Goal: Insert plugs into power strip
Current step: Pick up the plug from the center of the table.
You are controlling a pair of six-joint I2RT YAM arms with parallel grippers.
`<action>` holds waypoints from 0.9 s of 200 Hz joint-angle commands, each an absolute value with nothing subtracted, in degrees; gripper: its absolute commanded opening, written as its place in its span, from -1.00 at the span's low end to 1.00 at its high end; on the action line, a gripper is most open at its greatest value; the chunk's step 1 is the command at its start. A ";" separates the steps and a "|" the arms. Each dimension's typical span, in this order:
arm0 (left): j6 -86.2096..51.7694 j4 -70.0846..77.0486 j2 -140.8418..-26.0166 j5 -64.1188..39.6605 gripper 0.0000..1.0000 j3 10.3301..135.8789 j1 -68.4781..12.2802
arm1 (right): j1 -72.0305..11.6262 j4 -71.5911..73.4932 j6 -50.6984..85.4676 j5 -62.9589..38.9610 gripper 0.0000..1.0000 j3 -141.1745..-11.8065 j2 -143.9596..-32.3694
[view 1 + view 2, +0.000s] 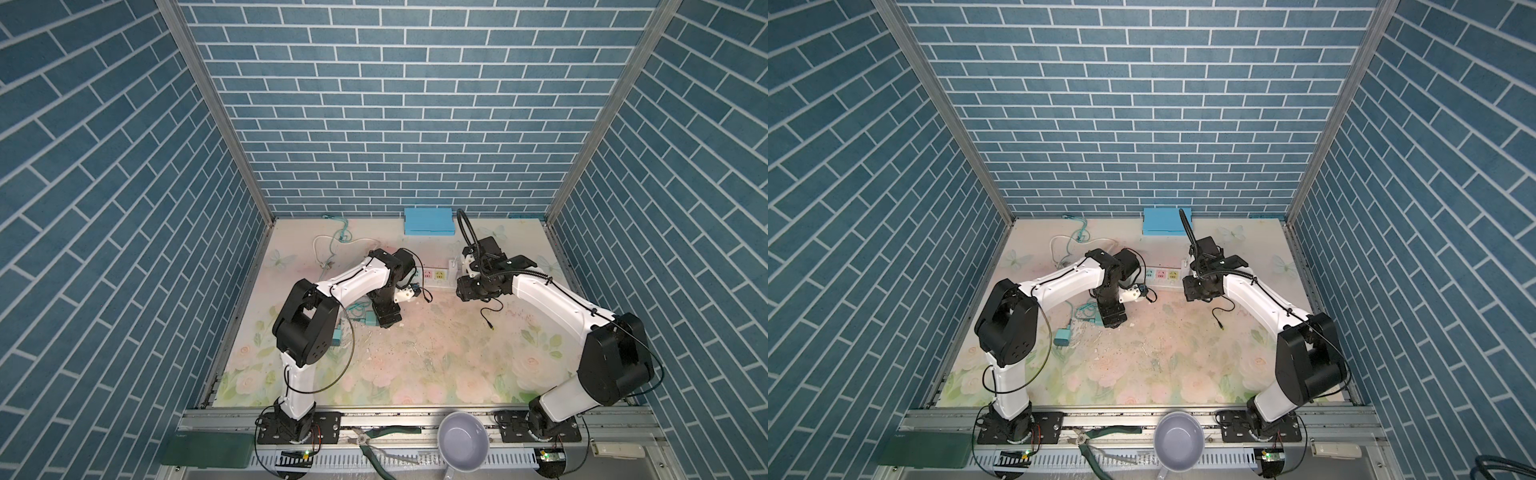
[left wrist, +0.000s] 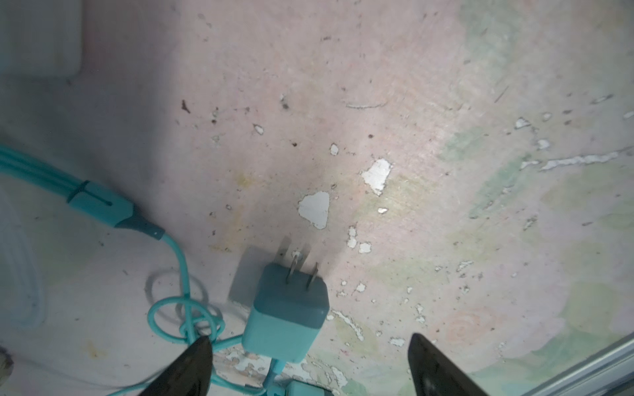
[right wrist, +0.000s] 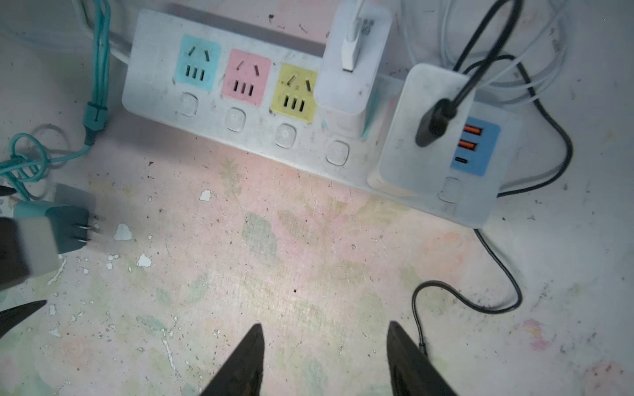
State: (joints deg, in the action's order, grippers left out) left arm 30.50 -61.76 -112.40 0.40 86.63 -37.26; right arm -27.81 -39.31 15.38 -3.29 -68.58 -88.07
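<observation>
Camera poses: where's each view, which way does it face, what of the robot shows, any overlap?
Top views: overhead at the front, facing down and back onto the table; left arm, right arm show.
Left wrist: on the left arm, facing down at the teal plug; left end effector shows.
Right wrist: on the right arm, facing the power strip; right end effector shows.
Shared: both wrist views catch the teal plug.
</observation>
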 commanded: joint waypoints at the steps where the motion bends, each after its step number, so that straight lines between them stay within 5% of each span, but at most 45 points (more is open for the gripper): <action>1: 35.21 -61.04 -113.14 1.48 0.80 86.10 -36.09 | -27.01 -40.85 18.15 -1.89 0.14 -65.86 -85.55; 180: 36.58 -60.56 -118.57 2.02 0.57 85.59 -35.07 | -24.17 -41.09 18.39 -1.76 0.13 -64.07 -83.76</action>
